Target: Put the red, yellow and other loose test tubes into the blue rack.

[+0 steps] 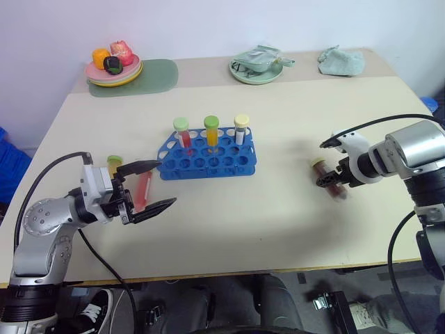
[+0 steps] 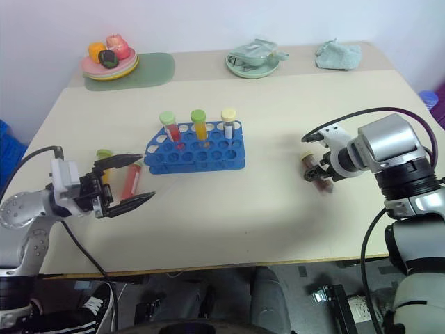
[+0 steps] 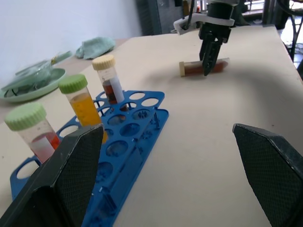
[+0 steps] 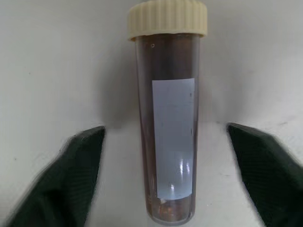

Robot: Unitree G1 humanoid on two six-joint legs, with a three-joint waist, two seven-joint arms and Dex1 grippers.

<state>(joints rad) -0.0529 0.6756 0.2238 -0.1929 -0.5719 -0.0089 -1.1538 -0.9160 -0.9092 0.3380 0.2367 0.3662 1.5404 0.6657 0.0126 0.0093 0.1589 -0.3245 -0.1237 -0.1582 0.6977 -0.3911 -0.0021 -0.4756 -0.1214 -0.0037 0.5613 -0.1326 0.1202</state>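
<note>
The blue rack [image 1: 208,158] stands mid-table with three capped tubes upright in its back row: red [image 1: 182,132], yellow [image 1: 211,131] and a cream-capped one [image 1: 240,129]. A loose red tube [image 1: 144,189] lies on the table left of the rack, and a green-capped tube [image 1: 115,165] lies just left of it. My left gripper [image 1: 167,182] hovers open over the red tube, with nothing between its fingers in the left wrist view. On the right lies a brown tube with a cream cap [image 4: 165,118]. My right gripper [image 1: 332,182] points down, open, with its fingers either side of that tube and a gap on each side.
A plate of toy food [image 1: 113,66] on a green mat sits at the back left. A green dish [image 1: 256,66] and a crumpled green cloth [image 1: 341,61] lie along the back edge. The table's front edge [image 1: 229,271] runs well clear of both grippers.
</note>
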